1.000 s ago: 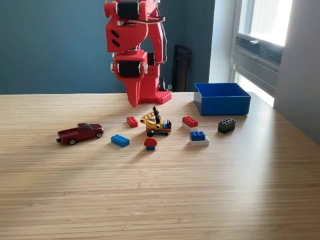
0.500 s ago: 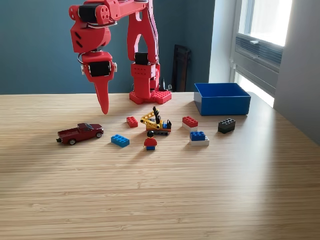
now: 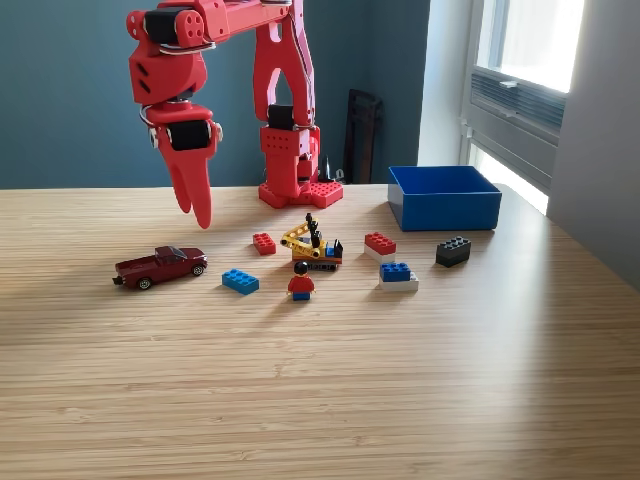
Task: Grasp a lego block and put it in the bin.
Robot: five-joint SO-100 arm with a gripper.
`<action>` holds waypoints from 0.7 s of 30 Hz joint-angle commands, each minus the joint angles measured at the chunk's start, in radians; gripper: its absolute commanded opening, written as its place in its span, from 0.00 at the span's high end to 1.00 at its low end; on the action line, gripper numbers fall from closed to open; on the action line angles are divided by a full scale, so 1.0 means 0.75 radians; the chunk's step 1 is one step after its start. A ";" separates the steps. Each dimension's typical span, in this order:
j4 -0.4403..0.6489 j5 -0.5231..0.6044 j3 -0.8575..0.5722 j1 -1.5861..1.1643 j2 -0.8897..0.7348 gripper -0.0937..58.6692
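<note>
One shallow bright-blue plastic bin (image 3: 444,197) sat on the wooden table (image 3: 320,380), its inside hidden behind the near wall. Well left, the red gripper (image 3: 200,212) hung wide open, empty.

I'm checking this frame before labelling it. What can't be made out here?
All in the exterior view:
- Bin floor: hidden by its front wall.
- Gripper: seen edge-on, so the jaws' gap is unclear.
- Arm base: its rear is hidden by the arm itself.
- Minifigure: too small for detail.
</note>
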 commanded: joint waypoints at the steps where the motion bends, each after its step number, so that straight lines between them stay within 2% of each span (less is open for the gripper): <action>1: -0.059 -0.061 -0.067 0.035 0.020 0.42; 12: -0.127 -0.082 -0.074 0.022 0.000 0.40; 21: -0.123 -0.035 -0.205 0.029 -0.227 0.44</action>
